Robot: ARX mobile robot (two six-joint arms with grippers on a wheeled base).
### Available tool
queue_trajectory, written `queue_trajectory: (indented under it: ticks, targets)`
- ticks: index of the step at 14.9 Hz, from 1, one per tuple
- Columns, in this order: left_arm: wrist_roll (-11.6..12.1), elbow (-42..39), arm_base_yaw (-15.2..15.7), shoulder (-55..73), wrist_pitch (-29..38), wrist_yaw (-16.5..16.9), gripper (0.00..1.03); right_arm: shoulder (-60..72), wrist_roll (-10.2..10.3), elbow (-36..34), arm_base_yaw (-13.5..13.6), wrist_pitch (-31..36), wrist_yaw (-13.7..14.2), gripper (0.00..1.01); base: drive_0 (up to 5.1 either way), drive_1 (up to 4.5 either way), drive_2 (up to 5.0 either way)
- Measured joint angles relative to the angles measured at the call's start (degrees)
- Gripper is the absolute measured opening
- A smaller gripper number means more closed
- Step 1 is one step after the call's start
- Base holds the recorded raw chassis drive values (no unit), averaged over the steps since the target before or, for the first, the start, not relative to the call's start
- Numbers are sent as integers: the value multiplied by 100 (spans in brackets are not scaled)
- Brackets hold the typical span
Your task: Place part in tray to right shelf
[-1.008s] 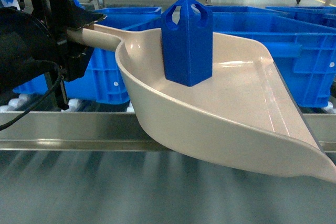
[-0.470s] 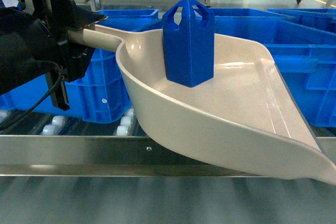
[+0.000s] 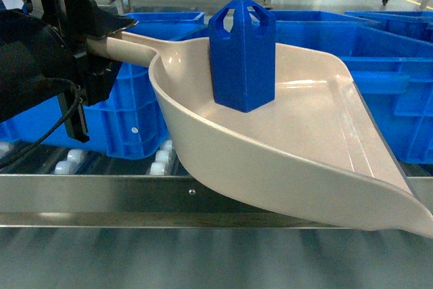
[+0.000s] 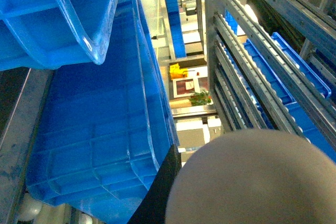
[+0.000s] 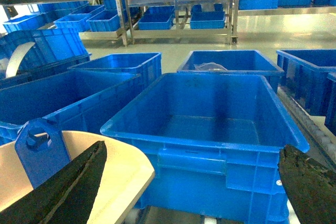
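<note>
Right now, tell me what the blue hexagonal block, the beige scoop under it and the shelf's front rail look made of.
The blue hexagonal block: apparently moulded plastic, uniform colour, soft sheen. The beige scoop: smooth, glossy plastic by its look, with light streaks along its rim. The flat front rail: brushed metal, probably stainless steel, grey with blurred reflections.

You are looking into a storeroom filled with large blue crates point(image 5: 210, 129), open-topped and set close together in rows. Behind the crates, steel racks point(image 5: 178, 19) carry smaller blue bins point(image 5: 157, 19) on low shelves. Beyond those racks the pale floor point(image 5: 294, 30) shines with reflected overhead light. Above the crates run grey metal rails point(image 4: 252, 61), slanting away.
</note>
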Motion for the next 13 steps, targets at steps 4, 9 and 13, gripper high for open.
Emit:
queue_trajectory:
  ticks: [4, 9, 13]
  targets:
    - [0, 0, 0, 0, 0, 0, 12, 0, 0, 0, 0, 0, 0, 98, 0, 0, 0]
    - [0, 0, 0, 0, 0, 0, 12, 0, 0, 0, 0, 0, 0, 98, 0, 0, 0]
    - [0, 0, 0, 0, 0, 0, 12, 0, 0, 0, 0, 0, 0, 98, 0, 0, 0]
